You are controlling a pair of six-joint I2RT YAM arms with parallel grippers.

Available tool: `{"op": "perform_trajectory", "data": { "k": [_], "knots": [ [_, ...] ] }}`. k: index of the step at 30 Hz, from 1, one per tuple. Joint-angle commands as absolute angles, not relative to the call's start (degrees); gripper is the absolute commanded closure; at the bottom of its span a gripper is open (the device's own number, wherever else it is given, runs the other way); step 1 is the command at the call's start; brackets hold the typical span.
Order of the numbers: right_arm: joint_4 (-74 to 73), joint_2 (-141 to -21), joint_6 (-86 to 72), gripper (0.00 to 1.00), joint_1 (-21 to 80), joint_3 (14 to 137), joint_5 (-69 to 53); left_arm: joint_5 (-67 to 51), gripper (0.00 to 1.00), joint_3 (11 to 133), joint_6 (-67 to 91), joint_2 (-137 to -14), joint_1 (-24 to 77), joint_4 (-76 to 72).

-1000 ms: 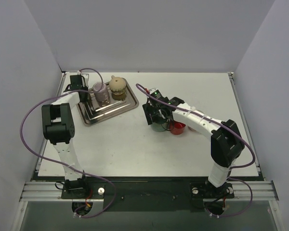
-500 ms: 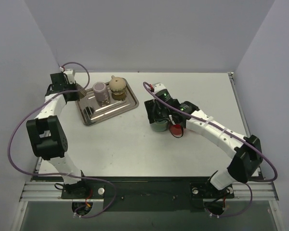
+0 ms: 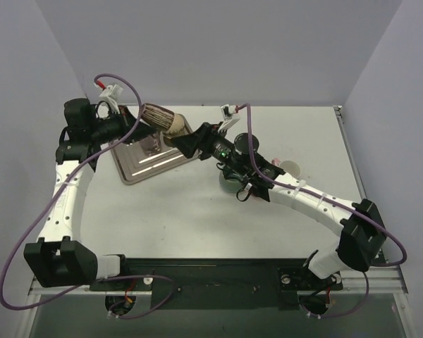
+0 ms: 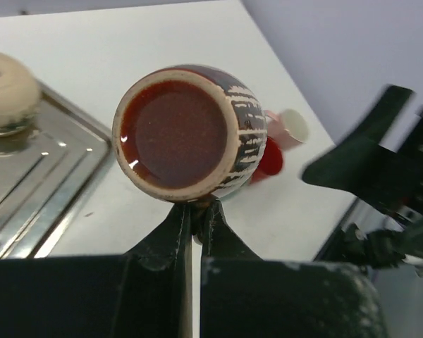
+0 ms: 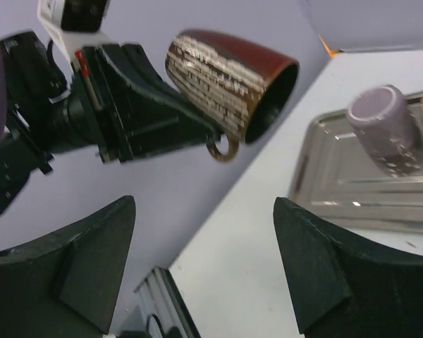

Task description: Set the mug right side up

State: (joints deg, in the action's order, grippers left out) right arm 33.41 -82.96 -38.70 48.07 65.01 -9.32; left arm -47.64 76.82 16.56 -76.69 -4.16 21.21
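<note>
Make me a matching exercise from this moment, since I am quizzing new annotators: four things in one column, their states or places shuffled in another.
Things:
1. brown mug
2. purple cup
3. left gripper
4. right gripper

States or places:
A. open, holding nothing
B. standing on the metal tray
C. in the air, tipped on its side
D. shut, holding the mug

Pairs: 1-C, 2-B, 3-D, 4-A

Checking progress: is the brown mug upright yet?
No, tipped: the mug lies on its side in mid-air, held by the left gripper, mouth facing sideways.
</note>
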Motion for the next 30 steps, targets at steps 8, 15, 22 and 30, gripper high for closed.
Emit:
{"op": "perform_trajectory", "data": {
  "k": [8,15,22,30],
  "knots": [
    [59.9,-88.6,-50.5,0.33,48.7,68.4,-8.9,-58.7,1.00,74.3,25.9,-69.0,6.4,15.3],
    [52.9,-83.2,-44.5,1.00,48.1,67.1,-7.6,-59.3,1.00,72.8,24.5,-70.4,8.7,17.7],
    [-7.8,-78.5,-20.1,1.00,48.4,78.6,-0.3,-38.1,0.11,78.1,3.1,-73.9,0.6,34.3],
    [-30.2,-83.5,-18.4,1.00,49.0,72.7,2.8,-11.5,0.10,73.5,-2.5,-79.3,-1.1,22.5]
  ]
}}
